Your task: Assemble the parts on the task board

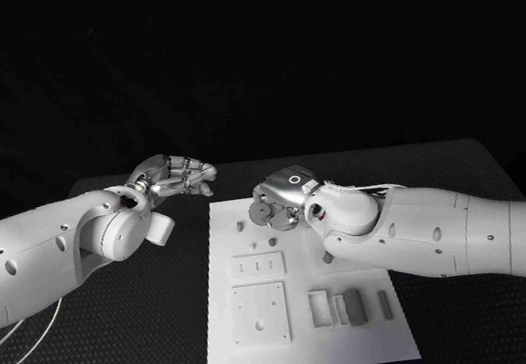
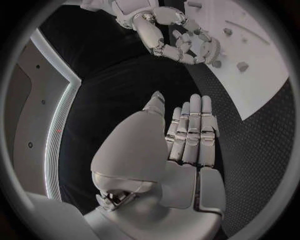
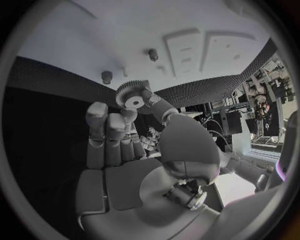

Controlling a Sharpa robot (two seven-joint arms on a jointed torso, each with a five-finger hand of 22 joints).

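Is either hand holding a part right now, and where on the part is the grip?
The right hand pinches a gear by its toothed rim, above the task board. The left hand holds nothing.

The board lay at the table's centre. Two blocks sat mid-board, three bars to their right. The right hand held a gear above the board's far end, the left hand beyond the far-left corner.
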